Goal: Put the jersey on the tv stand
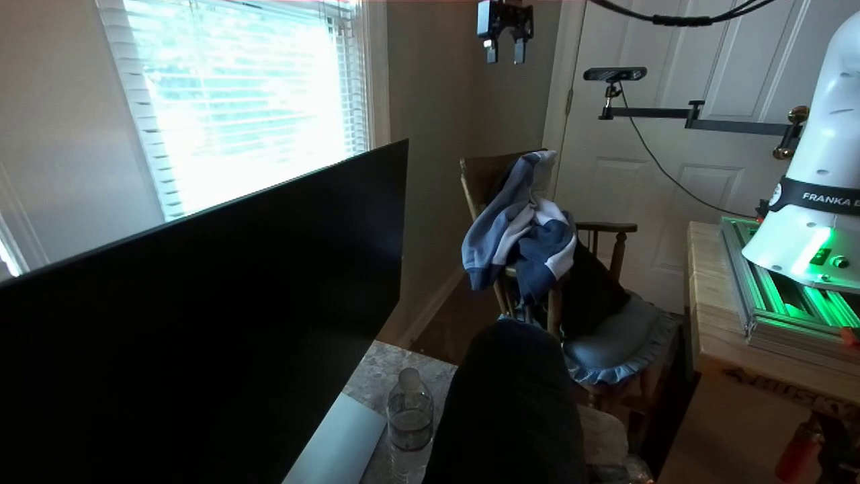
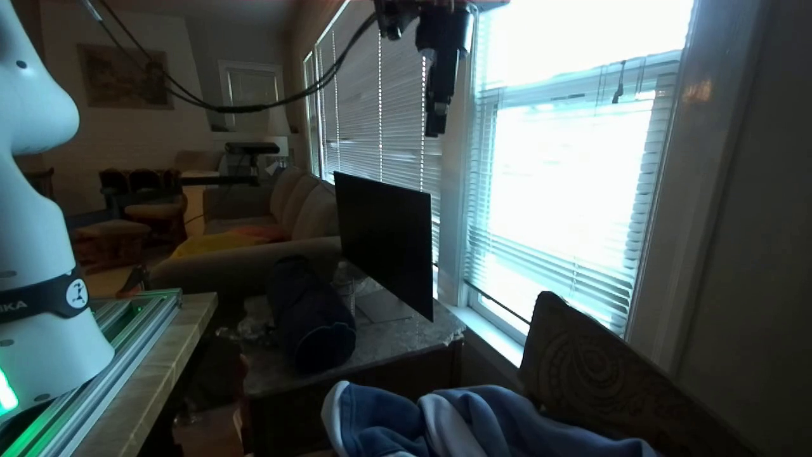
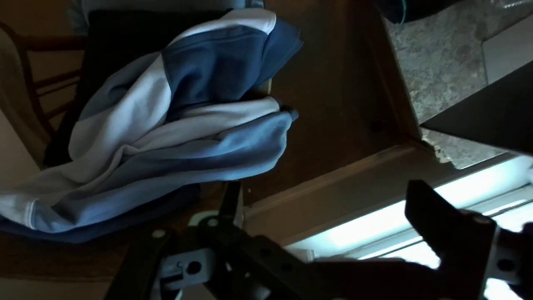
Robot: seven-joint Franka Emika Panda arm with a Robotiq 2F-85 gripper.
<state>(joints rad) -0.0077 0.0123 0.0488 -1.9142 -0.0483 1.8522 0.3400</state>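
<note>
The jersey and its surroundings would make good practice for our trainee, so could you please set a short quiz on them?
1. Multiple choice: where is the jersey? a) on the sofa; b) draped on the wooden chair; c) on the window sill.
2. True or false: the gripper is open and holds nothing.
3. Fill the gap: on the tv stand, a clear ____ stands between the black screen and the dark bundle.

Key: 1 b; 2 true; 3 bottle.

White arm (image 1: 833, 138), black band (image 1: 820, 197); dark pincer (image 1: 505, 56)
</note>
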